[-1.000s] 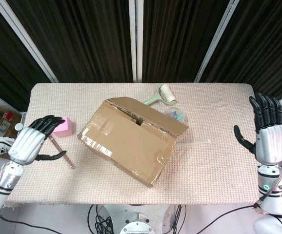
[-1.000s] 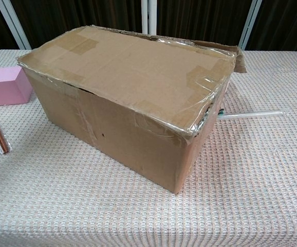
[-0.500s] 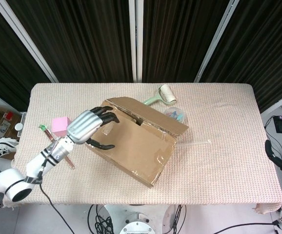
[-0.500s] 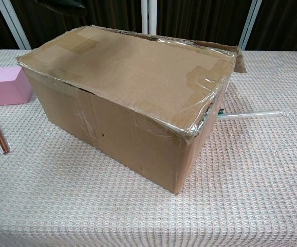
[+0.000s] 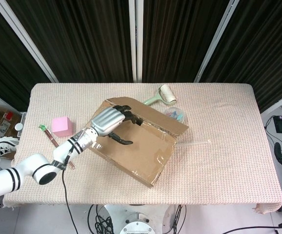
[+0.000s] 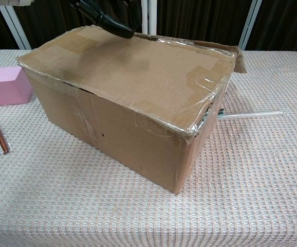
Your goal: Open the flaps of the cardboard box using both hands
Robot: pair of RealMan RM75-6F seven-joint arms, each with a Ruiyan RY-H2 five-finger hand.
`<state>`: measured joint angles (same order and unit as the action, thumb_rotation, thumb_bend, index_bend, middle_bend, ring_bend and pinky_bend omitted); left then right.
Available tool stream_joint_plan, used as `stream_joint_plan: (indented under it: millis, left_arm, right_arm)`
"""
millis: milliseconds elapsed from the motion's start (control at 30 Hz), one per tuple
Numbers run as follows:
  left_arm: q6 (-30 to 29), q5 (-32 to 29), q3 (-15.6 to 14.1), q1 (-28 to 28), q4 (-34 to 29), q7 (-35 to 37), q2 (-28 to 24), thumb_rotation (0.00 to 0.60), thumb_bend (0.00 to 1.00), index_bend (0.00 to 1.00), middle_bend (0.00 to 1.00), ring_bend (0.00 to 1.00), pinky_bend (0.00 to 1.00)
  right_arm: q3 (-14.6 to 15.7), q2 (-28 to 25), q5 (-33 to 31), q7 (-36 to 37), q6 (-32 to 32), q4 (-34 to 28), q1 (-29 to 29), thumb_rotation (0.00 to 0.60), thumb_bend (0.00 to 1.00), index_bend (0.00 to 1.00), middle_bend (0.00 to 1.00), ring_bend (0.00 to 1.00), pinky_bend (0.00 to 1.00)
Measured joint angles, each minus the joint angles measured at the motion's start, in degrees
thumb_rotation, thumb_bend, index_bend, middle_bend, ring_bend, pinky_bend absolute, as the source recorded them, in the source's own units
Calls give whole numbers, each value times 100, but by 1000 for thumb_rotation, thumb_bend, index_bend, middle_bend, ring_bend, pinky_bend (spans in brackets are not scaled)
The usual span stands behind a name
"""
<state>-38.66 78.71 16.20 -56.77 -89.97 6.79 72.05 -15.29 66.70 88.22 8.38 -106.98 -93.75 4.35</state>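
So the left hand [image 5: 110, 121] is up over the top of the cardboard box [image 5: 133, 141], fingers spread and pointing toward the slit between the two top flaps. It's got nothing in it, and from the head view I honestly can't tell if the fingertips are actually resting on the cardboard or just hanging above it. In the chest view you only see a dark fingertip [image 6: 110, 23] poking in over the far edge of the lid, looks like it's above the surface but hard to call.

The box sits directly under that hand, turned at an angle on the table [image 5: 219, 161], lid mostly down with shiny tape on it. The far flap [image 5: 148, 114] just beyond the fingers looks a bit lifted already, there's a dark gap at the seam.

If I were driving this: get the fingertips into that gap and hook under the flap edge instead of pushing down on the lid, then peel outward. The tape will probably fight back, so go slow or the whole box slides.

The right hand is basically out of it. There's a dark bit of robot at the right edge of the head view, and that's the hand, but I can't make out enough of it there, so no idea on its state. It'll need to come in for the other flap
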Motion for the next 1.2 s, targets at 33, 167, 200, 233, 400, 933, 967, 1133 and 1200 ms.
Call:
stream_joint_plan:
  millis: [33,167,200,233,400,933,967,1133,1200]
  left_arm:
    - [36,-61,-3,-44,58,-16,31,281,87,352,314,125,234]
    - [127,-205,-20,-164,203,-46,112,277,86,352,314,125,234]
    - [143,-232,-28,-184,231,-50,129,276,87,352,314,125,234]
    - [168,-267,-44,-209,271,-58,152,276,87,352,314,125,234]
    - [315,-393,-140,-302,411,-112,209,270,87,355,333,125,234]
    - [291,-448,-241,-385,308,-115,52,202,93,383,463,125,234]
    - [320,-469,-250,-394,301,-115,38,200,93,383,478,126,234]
    - [179,-451,-228,-364,187,-51,-56,194,93,364,522,129,233]
    - [75,-416,-195,-334,97,15,-131,194,93,349,531,133,234]
  right_arm:
    - [-10,-3,-12,21,10,8,-3,600,226,0,0,0,0]
    - [-39,-3,-38,67,43,42,-5,600,226,0,0,0,0]
    - [-43,-2,-43,79,54,51,-4,600,226,0,0,0,0]
    - [-50,1,-53,97,71,64,-2,600,226,0,0,0,0]
    - [-74,8,-71,137,107,93,3,600,226,0,0,0,0]
    - [-121,81,-151,256,232,210,20,600,227,0,0,0,0]
    - [-123,84,-153,258,233,218,19,600,227,0,0,0,0]
    - [-157,78,-190,292,237,241,11,600,226,0,0,0,0]
    - [-164,74,-185,295,235,246,10,600,226,0,0,0,0]
